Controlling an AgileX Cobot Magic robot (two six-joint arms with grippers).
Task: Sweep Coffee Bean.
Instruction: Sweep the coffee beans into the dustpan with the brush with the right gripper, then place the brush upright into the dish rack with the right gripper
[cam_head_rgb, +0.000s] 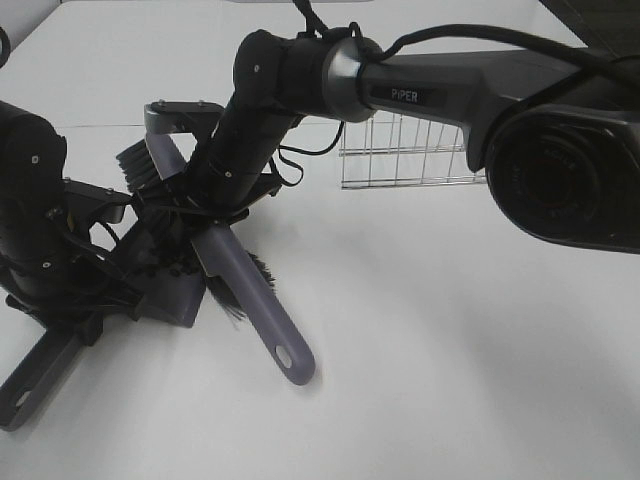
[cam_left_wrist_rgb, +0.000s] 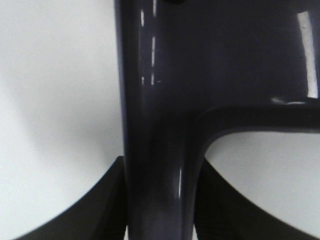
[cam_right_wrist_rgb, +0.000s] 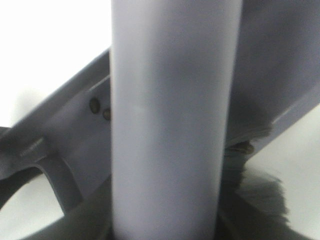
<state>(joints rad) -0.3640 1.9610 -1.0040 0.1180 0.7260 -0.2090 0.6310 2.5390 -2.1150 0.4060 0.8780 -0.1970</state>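
Sitting on dustpan (cam_right_wrist_rgb: 75, 132): several beans (cam_right_wrist_rgb: 93, 104) vis.

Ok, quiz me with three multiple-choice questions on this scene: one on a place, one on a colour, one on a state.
1. Where is the wire basket? A on the table beyond the right arm; B hanging in mid-air; C on the floor.
2. What colour is the brush handle? A red; B grey-purple; C green.
3. How do the right arm's jaws stand? A wide open; B shut on the basket; C shut on the brush.
Answers: 1 A, it stands on the white table past the arm. 2 B, the handle looks pale grey-purple. 3 C, the handle sits clamped in the right wrist view.
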